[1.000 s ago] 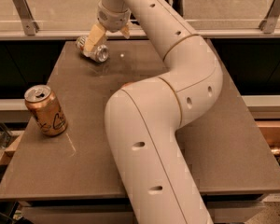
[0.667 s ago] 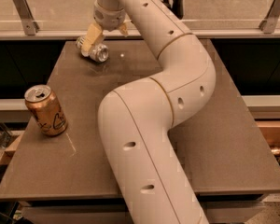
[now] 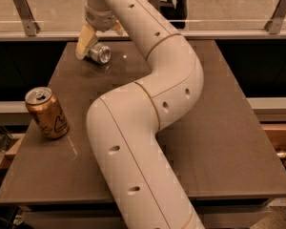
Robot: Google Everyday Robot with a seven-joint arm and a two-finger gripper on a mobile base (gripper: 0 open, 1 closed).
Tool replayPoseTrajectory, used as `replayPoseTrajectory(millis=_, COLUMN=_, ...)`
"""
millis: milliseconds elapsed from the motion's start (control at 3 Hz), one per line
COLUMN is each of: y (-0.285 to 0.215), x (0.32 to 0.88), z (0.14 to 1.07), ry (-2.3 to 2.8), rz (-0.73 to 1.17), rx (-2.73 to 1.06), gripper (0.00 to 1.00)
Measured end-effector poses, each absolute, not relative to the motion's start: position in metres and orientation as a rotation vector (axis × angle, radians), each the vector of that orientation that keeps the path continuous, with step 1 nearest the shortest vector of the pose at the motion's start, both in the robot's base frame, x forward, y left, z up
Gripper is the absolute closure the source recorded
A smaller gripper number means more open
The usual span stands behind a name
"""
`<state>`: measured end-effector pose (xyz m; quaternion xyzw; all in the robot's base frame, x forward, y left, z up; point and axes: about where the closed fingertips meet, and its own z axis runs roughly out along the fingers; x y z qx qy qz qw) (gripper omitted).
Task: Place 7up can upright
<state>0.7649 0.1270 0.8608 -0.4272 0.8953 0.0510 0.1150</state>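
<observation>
The 7up can [image 3: 99, 54] lies on its side at the far left of the brown table [image 3: 219, 128], its shiny end facing the camera. My gripper [image 3: 100, 44] reaches down over it from the long white arm [image 3: 148, 104]. The fingers are spread: the left finger [image 3: 85, 42] rests against the can's left side and the right one [image 3: 118, 29] sits behind and to the right of it. The can's far part is hidden behind the left finger.
A larger bronze-orange can [image 3: 46, 112] stands upright near the table's left edge. A glass railing with metal brackets [image 3: 24, 6] runs behind the table. The arm's elbow covers the middle and front of the table.
The arm's elbow and wrist have swung to the left, bringing the gripper more squarely over the can. The can has stayed lying in about the same place.
</observation>
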Motion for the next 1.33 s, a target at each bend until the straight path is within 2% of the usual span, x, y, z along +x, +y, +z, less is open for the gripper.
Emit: replayPoseTrajectory(millis=1333, y=0.146, x=0.779, z=0.826, ry=2.594, rz=0.237, rx=-1.278, gripper=0.0)
